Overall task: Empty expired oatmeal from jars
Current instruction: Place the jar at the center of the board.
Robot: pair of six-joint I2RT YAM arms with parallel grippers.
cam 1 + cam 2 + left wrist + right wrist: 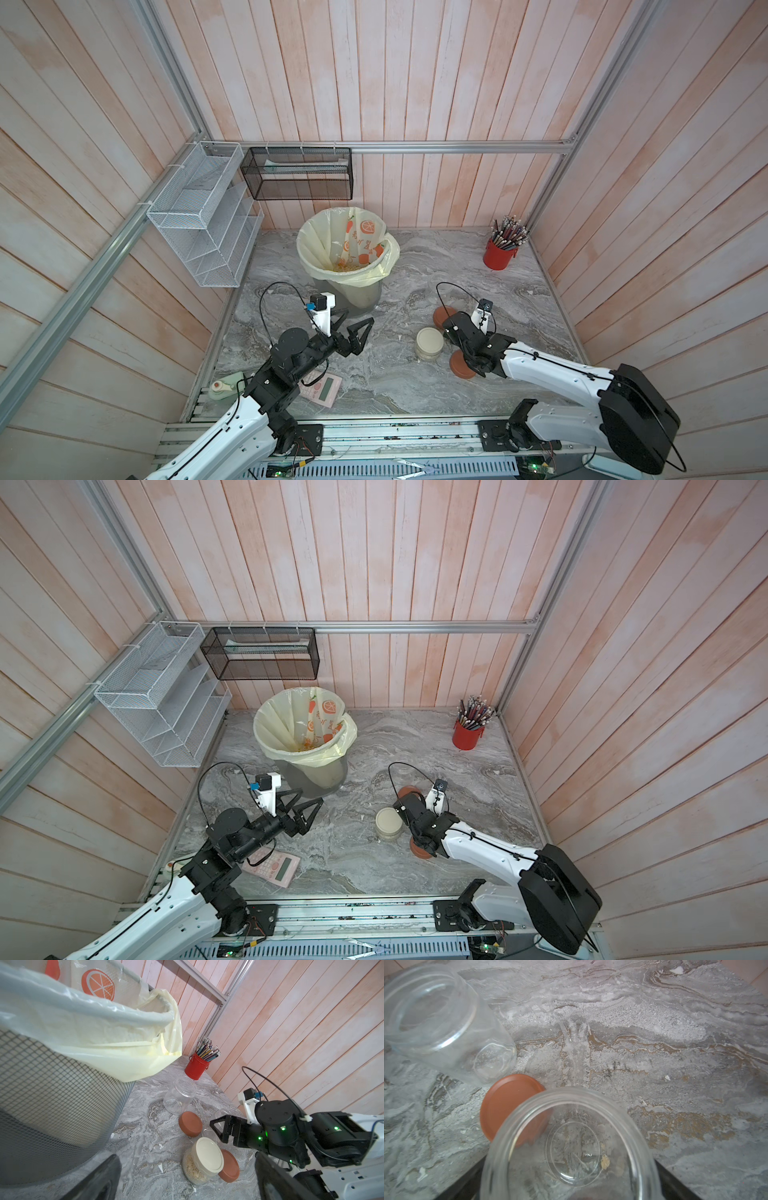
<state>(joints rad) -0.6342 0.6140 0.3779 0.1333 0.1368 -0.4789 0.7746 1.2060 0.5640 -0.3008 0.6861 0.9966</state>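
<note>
Standing upright between spread jaws of right gripper [570, 1176]: near-empty clear jar [571, 1142].

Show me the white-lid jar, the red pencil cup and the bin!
jar with the cream lid [429, 340], in a top view, middle of its lid.
red pencil cup [498, 254], in a top view, its red side.
bin [361, 296], in a top view, its grey wall.

Cream-lid jar [429, 343]: upright on counter [374, 291], shut, pale flaky oatmeal [192, 1168] showing thru clear wall. Two terracotta lids off, lying flat: far lid [441, 316] at 1 o'clock from it, near lid [462, 366] at 4 o'clock. Jar A [179, 1097] & jar B [571, 1147]: clear, open, upright, approx. empty (few crumbs [605, 1162] in B), both just beside far lid.
</note>
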